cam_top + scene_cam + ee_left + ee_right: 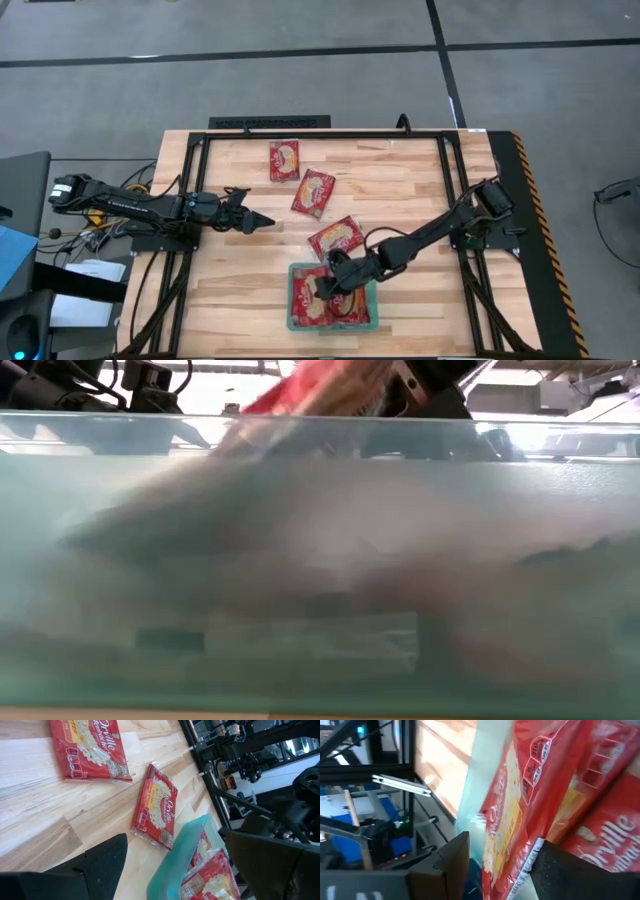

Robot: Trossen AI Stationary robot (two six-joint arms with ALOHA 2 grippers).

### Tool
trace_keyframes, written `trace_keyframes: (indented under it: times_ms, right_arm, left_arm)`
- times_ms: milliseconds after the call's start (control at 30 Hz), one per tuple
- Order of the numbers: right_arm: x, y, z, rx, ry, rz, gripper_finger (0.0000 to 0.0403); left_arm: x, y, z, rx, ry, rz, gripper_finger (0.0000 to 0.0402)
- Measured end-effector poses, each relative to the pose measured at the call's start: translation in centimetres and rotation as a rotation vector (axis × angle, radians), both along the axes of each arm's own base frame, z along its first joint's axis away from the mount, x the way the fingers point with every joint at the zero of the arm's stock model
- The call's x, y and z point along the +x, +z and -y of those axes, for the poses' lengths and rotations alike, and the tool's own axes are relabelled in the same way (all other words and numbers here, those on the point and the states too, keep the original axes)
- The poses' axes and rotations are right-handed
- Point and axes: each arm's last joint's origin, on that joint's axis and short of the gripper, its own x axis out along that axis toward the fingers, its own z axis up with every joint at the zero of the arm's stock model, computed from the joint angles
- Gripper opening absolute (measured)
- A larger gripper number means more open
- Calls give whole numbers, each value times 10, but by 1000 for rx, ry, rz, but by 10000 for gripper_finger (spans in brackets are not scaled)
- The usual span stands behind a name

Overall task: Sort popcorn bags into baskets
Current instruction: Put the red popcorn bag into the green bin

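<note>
Teal tray (293, 322) wall fills the low view. From the left: left gripper (262, 221) hovers over bare wood, jaws wide and empty. Three bags (284, 160) lie loose mid-table; others sit in the tray near the front edge. Over it, the right gripper (330, 290) has jaws parted around a bag (530, 815); whether it grips, I cannot tell. Packets look light, slick and floppy; pinch a crimped end.

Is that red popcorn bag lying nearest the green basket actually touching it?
Cannot tell. In the left wrist view the popcorn bag ends right at the basket rim, hiding any gap. From above, bag and basket look narrowly apart, but not plainly.
</note>
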Motion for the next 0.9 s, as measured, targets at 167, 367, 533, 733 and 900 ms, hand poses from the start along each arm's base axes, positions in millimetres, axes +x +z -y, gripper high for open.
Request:
trace_keyframes:
  times_ms: [167,367,533,733,900]
  right_arm:
    - [-2,3,0,17,14,-9,190]
    - [-3,18,6,-31,70,-93,169]
    - [-3,33,12,-98,95,-178,159]
    - [-14,37,13,-184,116,-324,138]
    - [-19,35,4,-223,108,-327,109]
  left_arm:
    - [0,0,0,-4,-17,-3,324]
    - [0,-1,1,-6,-21,-7,324]
    - [0,-1,1,-6,-22,-6,324]
    - [0,-1,1,-3,-23,-11,324]
    - [0,-1,1,-4,-22,-12,324]
